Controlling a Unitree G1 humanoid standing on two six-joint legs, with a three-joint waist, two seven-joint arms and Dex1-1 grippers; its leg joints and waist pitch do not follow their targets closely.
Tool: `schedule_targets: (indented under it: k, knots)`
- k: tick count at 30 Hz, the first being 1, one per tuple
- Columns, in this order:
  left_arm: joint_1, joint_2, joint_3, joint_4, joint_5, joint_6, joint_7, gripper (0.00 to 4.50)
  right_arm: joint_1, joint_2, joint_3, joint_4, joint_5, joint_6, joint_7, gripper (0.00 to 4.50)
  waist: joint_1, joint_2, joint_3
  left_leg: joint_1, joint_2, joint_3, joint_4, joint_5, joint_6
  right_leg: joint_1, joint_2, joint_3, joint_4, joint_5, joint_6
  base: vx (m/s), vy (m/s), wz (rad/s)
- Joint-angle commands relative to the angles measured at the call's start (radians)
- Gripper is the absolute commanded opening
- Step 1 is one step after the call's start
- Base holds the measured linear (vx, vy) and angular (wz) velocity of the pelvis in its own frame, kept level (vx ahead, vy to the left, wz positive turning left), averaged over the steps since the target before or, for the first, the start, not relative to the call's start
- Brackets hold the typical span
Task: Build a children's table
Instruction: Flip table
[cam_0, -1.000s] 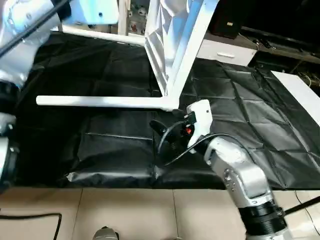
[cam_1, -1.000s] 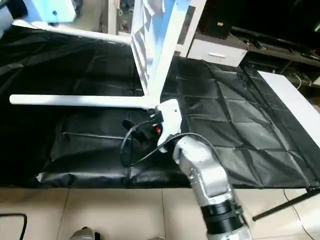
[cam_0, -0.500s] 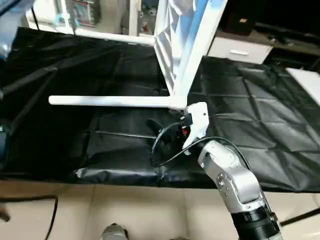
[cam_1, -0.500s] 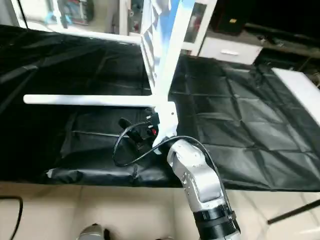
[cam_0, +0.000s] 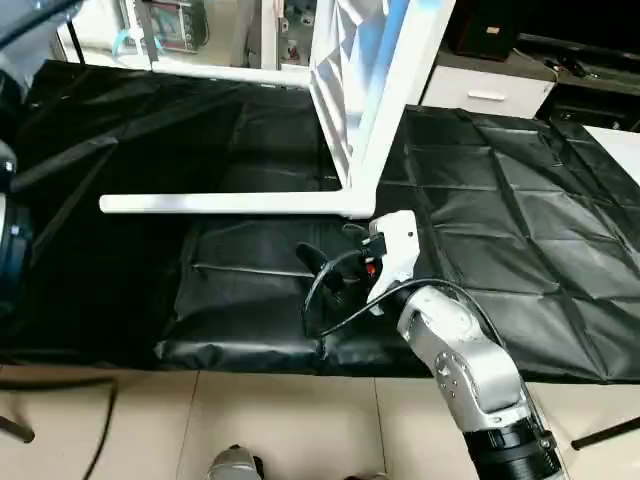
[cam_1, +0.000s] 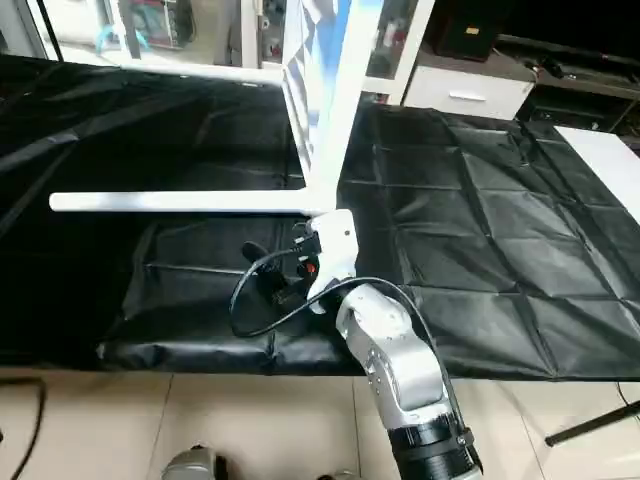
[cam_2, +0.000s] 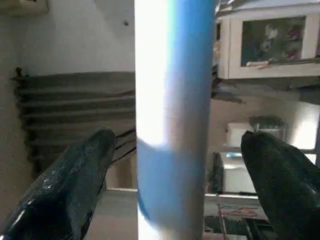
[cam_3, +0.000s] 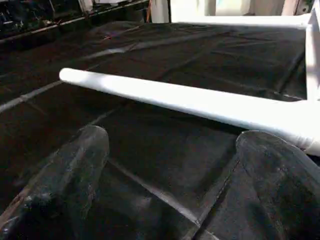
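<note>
Nearest the camera, the robot's silver right forearm rose from the floor side of the black-cloth-covered tabletop (cam_0: 520, 230). Its right claw (cam_0: 335, 262) hovered low over the cloth near the front edge, a black cable looping off the wrist. In the right wrist view, the two black fingers (cam_3: 55, 175) stood wide apart with nothing between them, bare creased cloth under them.

Just beyond that claw lay a long tapered white tube leg (cam_0: 225, 204), level and close above the cloth, running out toward the robot's left from a bottom corner of the white plastic rectangular top (cam_0: 355, 95). The claw was near that corner joint but apart from it; no contact seen.

The children's table sat on its side in the middle of the tabletop. Its top stood on edge, tilted, X-ribbed underside facing the robot's left. A second white tube leg (cam_0: 215, 72) ran out the same way farther back, along the far edge of the cloth.

The left wrist view showed the left claw (cam_2: 175, 170) with its black fingers (cam_2: 70, 185) spread to either side of a white tube (cam_2: 172, 100) shaded blue. A gap showed on both sides of the tube, fingers not touching it. Could not tell which part of the table this tube was.

Behind the tabletop: white cabinets (cam_0: 480, 90) and dark shelving.
</note>
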Motion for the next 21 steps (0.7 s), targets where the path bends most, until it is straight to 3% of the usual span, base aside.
schedule_targets:
  k: [1, 4, 6, 10, 14, 21]
  knots:
    - [-0.045, -0.006, -0.021, 0.038, 0.028, 0.006, 0.034, 4.50, -0.005, -0.008, -0.008, -0.007, -0.010, -0.004, -0.004, 4.44, 0.000, 0.046, -0.081, 0.052, 0.079, -0.059, -0.104, -0.493, -0.158, 0.020, -0.105, 0.060, -0.072, -0.272, -0.148, 0.000, 0.000, 0.00]
    - [-0.054, -0.013, -0.025, 0.071, 0.023, -0.004, 0.043, 4.50, -0.003, -0.007, -0.007, -0.008, -0.007, -0.003, 0.000, 4.44, 0.001, 0.045, -0.080, 0.053, 0.080, -0.059, -0.103, -0.494, -0.154, 0.019, -0.107, 0.060, -0.074, -0.277, -0.149, 0.000, 0.000, 0.00]
    - [-0.053, -0.018, -0.017, 0.085, 0.008, -0.011, 0.037, 4.23, 0.002, -0.005, -0.005, -0.017, 0.001, -0.012, 0.012, 4.50, 0.002, 0.046, -0.079, 0.054, 0.082, -0.060, -0.104, -0.501, -0.155, 0.019, -0.106, 0.060, -0.075, -0.280, -0.151, 0.000, 0.000, 0.00]
    - [-0.051, -0.021, -0.012, 0.103, -0.002, -0.013, 0.030, 3.95, 0.023, 0.035, -0.025, -0.080, 0.107, -0.061, 0.090, 4.50, 0.009, 0.049, -0.080, 0.054, 0.083, -0.061, -0.104, -0.511, -0.145, 0.019, -0.109, 0.060, -0.074, -0.261, -0.158, 0.000, 0.000, 0.00]
    - [-0.053, -0.020, -0.017, 0.123, 0.001, -0.018, 0.037, 3.70, 0.040, 0.052, -0.022, -0.131, 0.165, -0.107, 0.153, 4.50, 0.010, 0.050, -0.081, 0.053, 0.085, -0.061, -0.107, -0.507, -0.146, 0.019, -0.105, 0.059, -0.069, -0.238, -0.158, 0.000, 0.000, 0.00]
    - [-0.054, -0.020, -0.023, 0.159, 0.001, -0.024, 0.052, 3.18, 0.054, 0.069, -0.027, -0.161, 0.199, -0.169, 0.205, 4.50, 0.012, 0.050, -0.077, 0.055, 0.084, -0.064, -0.109, -0.554, -0.148, 0.015, -0.109, 0.061, -0.078, -0.314, -0.147, 0.000, 0.000, 0.00]
